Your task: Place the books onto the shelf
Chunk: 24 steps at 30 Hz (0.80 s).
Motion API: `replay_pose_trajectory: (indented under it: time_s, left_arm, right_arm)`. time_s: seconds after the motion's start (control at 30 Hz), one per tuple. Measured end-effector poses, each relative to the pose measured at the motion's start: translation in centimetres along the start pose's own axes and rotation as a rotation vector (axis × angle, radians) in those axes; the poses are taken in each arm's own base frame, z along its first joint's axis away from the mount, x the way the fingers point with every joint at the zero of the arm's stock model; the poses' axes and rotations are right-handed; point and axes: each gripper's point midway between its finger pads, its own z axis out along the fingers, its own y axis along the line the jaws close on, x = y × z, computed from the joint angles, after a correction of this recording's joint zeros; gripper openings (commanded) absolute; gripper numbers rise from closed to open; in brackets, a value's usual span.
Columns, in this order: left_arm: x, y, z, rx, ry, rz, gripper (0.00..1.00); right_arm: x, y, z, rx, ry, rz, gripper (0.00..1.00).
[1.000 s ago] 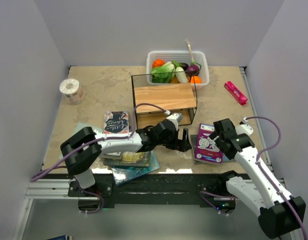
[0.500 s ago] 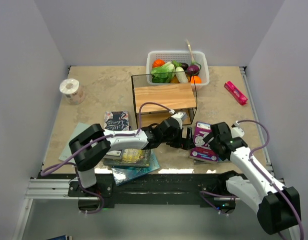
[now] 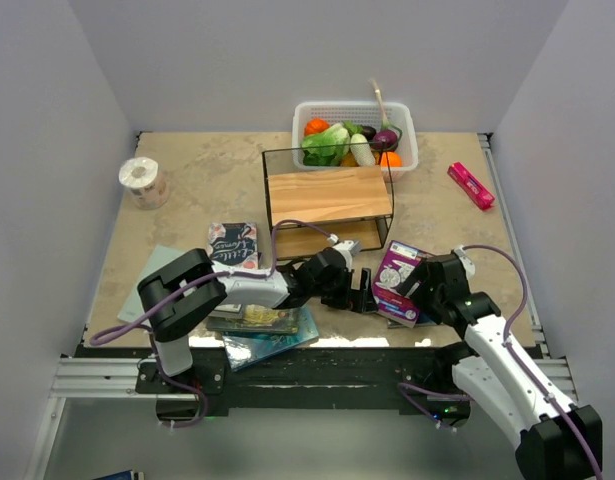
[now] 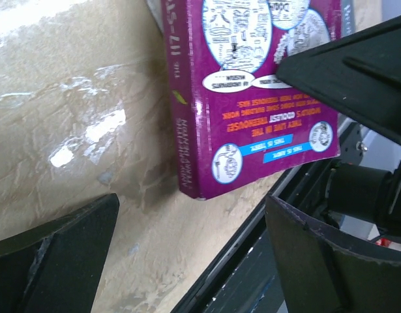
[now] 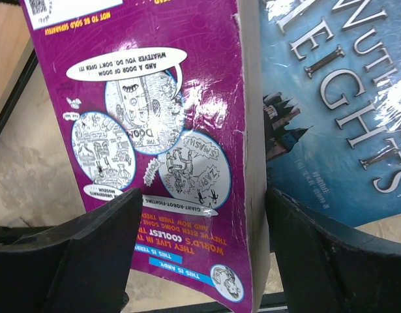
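A purple book (image 3: 395, 272) with white circles stands tilted beside the front of the shelf (image 3: 327, 195), spine down on the table. My right gripper (image 5: 203, 202) is open and straddles its near end; one finger (image 5: 330, 261) sits by the cream page edge, the other overlaps the cover. A teal-blue book (image 5: 337, 111) lies under it. My left gripper (image 4: 193, 215) is open just left of the purple book (image 4: 252, 85) and holds nothing. More books (image 3: 262, 320) are stacked at the near left, and a dark one (image 3: 233, 243) lies behind them.
A white basket (image 3: 407, 150) of vegetables stands behind the shelf. A pink oblong object (image 3: 470, 185) lies at the far right and a paper roll (image 3: 142, 182) at the far left. The table's near edge and black rail (image 4: 252, 261) run right beside both grippers.
The purple book has slid left off the teal-blue book and tipped up. My right gripper followed it to the left, its jaws narrowing. The left gripper shifted slightly nearer.
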Motion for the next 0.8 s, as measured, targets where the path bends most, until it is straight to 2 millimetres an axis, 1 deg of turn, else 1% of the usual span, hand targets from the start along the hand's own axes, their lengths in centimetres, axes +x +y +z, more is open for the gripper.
replay_pose_trajectory:
  time_s: [0.1,0.17,0.27,0.4,0.53,0.63,0.67,0.73,0.77,0.8]
  left_arm:
    - [-0.2,-0.3,0.2,0.045,-0.010,-0.013,0.95]
    - [-0.3,-0.5,0.3,0.078,-0.013,-0.023,0.90]
    - [-0.5,-0.6,0.5,0.143,-0.017,-0.046,0.86]
    - [-0.7,-1.0,0.8,0.226,-0.018,-0.053,0.86]
    - [-0.9,-2.1,0.9,0.302,-0.021,-0.044,0.84]
    - [-1.0,-2.1,1.2,0.342,-0.016,-0.045,0.72]
    - [-0.9,-2.1,1.4,0.355,-0.012,-0.045,0.63]
    - [-0.6,-2.0,1.7,0.375,0.001,-0.048,0.53]
    - [-0.5,-1.9,1.8,0.383,0.009,-0.054,0.42]
    - [-0.3,-1.7,1.9,0.389,0.020,-0.063,0.37]
  right_arm:
    - [0.3,0.2,0.0,-0.012,0.018,-0.018,0.74]
    - [0.4,0.3,0.0,-0.017,0.027,-0.025,0.74]
    - [0.5,0.4,0.0,-0.025,0.033,-0.031,0.74]
    - [0.7,0.5,-0.1,-0.035,0.044,-0.037,0.75]
    - [0.9,0.6,-0.1,-0.040,0.051,-0.044,0.75]
    - [0.9,0.6,-0.1,-0.040,0.052,-0.045,0.75]
    - [0.9,0.6,0.0,-0.038,0.053,-0.046,0.75]
    - [0.9,0.6,0.0,-0.039,0.054,-0.046,0.75]
    - [0.9,0.6,0.0,-0.039,0.054,-0.046,0.75]
    - [0.9,0.6,0.0,-0.039,0.054,-0.047,0.75]
